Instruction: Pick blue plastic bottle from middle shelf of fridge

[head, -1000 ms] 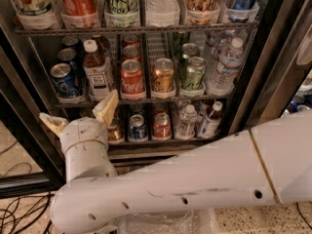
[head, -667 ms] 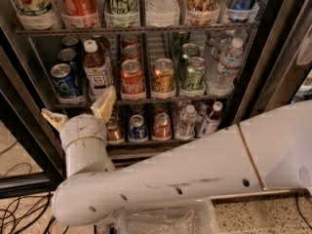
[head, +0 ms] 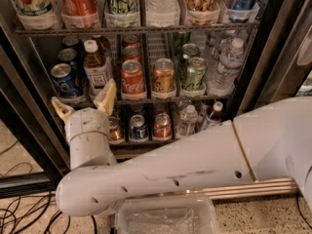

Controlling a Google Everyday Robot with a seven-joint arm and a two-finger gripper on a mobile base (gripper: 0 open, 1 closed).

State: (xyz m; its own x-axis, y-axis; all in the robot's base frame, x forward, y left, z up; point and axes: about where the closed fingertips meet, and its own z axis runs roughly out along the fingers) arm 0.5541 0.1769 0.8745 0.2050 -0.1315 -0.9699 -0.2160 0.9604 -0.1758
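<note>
The gripper claw (head: 84,106) has crept a little deeper toward the fridge (head: 253,82) over the last second, its 2 tan fingers (head: 106,97) spread wide and holding nothing. The white forearm behind it has slid along too. The fingertips, which already overlapped the middle shelf's front rail, still do. The finger nearer the red can (head: 132,78) overlaps the rail just below the foot of the blue plastic bottle (head: 96,71). The bottle stands upright on that shelf, just above the claw and somewhat toward that same finger rather than over the middle of the gap. Above the other finger sits the blue soda can (head: 65,80), close against the bottle's side; whether they touch I cannot tell. The approach looks about half done: the claw is roughly under the target but not yet level with its body. It probably needs to lift, shift slightly toward the red can, and push in so 1 finger passes each side of the bottle. The risk is the tight lane, since the finger on the blue can's side has little room and could nudge that can.
</note>
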